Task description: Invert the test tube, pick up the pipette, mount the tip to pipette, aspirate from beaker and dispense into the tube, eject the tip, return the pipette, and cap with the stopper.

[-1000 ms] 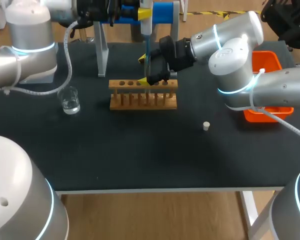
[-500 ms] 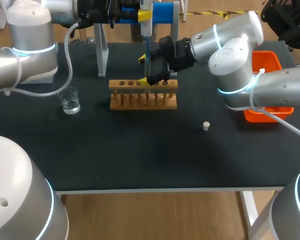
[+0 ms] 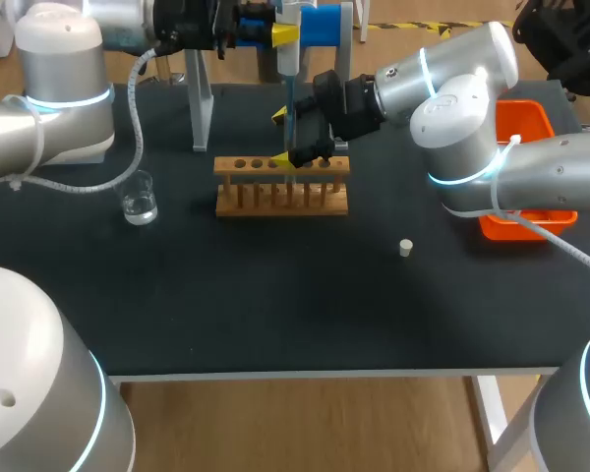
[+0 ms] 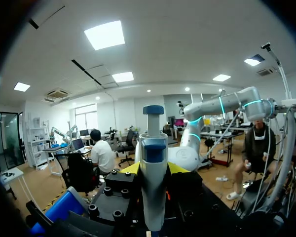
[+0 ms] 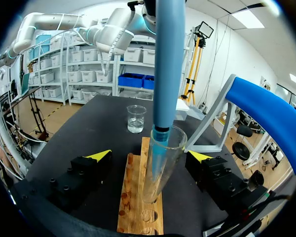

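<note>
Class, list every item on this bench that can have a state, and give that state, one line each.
left end effector: shut on the pipette.
pipette: vertical, tip mounted.
pipette tip: inside the test tube.
test tube: upright, mouth up, unstoppered, in the rack.
right end effector: at the test tube; open.
beaker: upright, some clear liquid inside.
stopper: loose on the table.

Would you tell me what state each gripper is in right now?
Left gripper: shut on the pipette.
Right gripper: open, test tube between its fingers.
</note>
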